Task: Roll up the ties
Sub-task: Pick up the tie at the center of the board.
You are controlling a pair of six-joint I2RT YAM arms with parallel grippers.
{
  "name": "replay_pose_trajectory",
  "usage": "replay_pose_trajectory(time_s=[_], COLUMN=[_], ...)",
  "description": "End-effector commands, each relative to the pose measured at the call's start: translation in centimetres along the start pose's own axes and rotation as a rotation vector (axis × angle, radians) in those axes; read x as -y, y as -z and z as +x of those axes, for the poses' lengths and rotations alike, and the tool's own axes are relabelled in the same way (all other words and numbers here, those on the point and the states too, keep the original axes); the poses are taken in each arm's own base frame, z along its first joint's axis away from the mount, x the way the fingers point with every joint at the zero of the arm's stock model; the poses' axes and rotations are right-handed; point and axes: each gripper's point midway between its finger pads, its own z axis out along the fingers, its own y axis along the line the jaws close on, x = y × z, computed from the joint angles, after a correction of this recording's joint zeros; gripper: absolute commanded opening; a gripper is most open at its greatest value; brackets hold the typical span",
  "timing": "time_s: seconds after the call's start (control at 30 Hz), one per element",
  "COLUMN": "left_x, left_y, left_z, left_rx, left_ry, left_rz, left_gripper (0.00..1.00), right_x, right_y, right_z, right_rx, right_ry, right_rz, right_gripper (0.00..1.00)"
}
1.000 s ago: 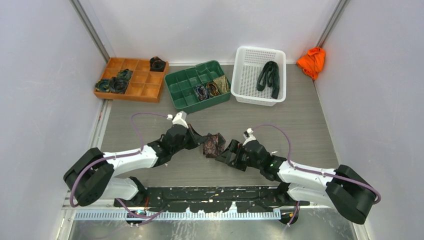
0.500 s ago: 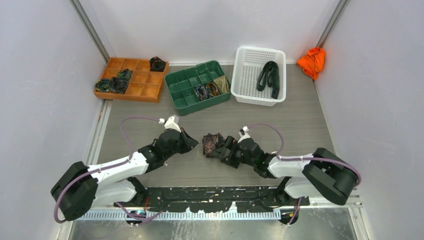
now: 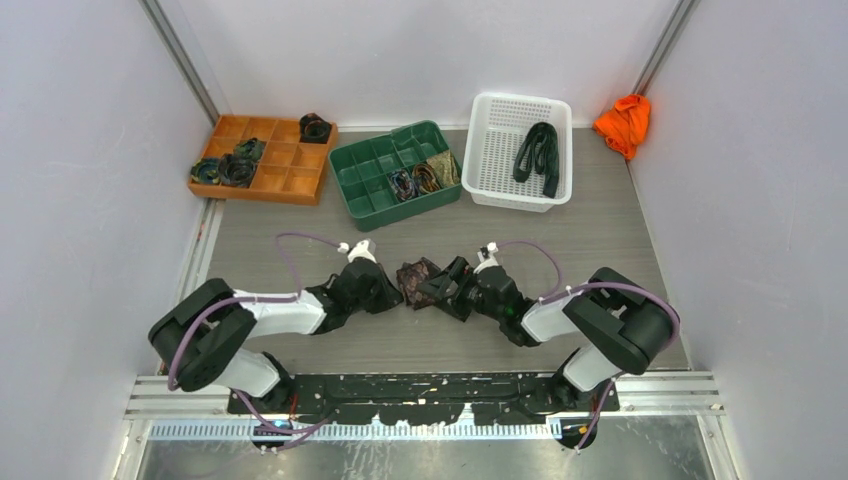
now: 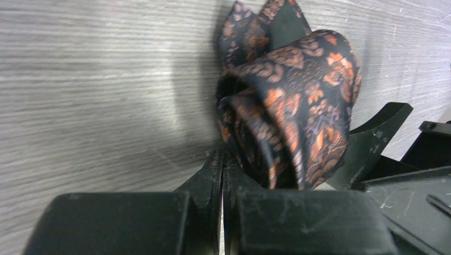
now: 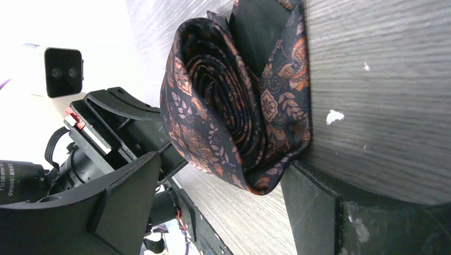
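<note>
One rolled tie [image 5: 228, 101], dark with orange flowers, stands on edge on the table [image 3: 600, 260] between two claws. The right gripper [image 5: 220, 167] gapes wide around it. The left gripper [image 4: 222, 164] is closed, its tips at the roll's foot. Beyond are an orange tray [image 3: 290, 182] with what look like four coils [image 3: 238, 170], a green tray [image 3: 368, 165] with three, a white basket [image 3: 493, 160] with one loose black tie [image 3: 538, 155], and one orange cloth [image 3: 623, 122].

Lab test cell: plain white panel walls [image 3: 400, 50], metal corner posts [image 3: 184, 60], grey wood-grain table [image 3: 600, 240], mounting rail [image 3: 420, 385].
</note>
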Motion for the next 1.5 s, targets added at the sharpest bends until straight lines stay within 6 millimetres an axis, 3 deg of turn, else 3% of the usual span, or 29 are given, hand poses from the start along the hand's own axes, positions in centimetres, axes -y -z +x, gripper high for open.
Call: replay_pose_trajectory(time_s=[0.0, 0.27, 0.47, 0.8, 1.03, 1.47], left_x=[4.1, 2.7, 2.4, 2.5, 1.6, 0.2], left_y=[-1.1, -2.0, -2.7, -4.9, -6.2, -6.6], left_z=[-2.2, -3.1, -4.1, -3.0, -2.9, -4.1], left_rx=[0.051, 0.053, 0.048, -0.008, -0.023, -0.021], left_ry=[-0.016, -0.015, -0.014, 0.023, 0.044, 0.032], left_rz=[0.122, 0.092, 0.093, 0.131, 0.126, 0.108], left_gripper=[0.0, 0.0, 0.0, 0.0, 0.0, 0.0], right_x=[7.6, 10.4, 10.3, 10.8, 10.1, 9.5], right_y=[0.7, 2.0, 1.5, -1.8, -3.5, -5.5], right_z=[0.4, -0.8, -2.8, -2.2, -1.7, -2.9], right_rx=[-0.006, 0.039, 0.064, -0.038, -0.095, -0.122], right_ry=[0.016, 0.024, 0.044, 0.016, 0.037, 0.102], right_rz=[0.261, 0.41, 0.457, 0.405, 0.347, 0.318], right_gripper=[0.88, 0.88, 0.88, 0.88, 0.87, 0.76])
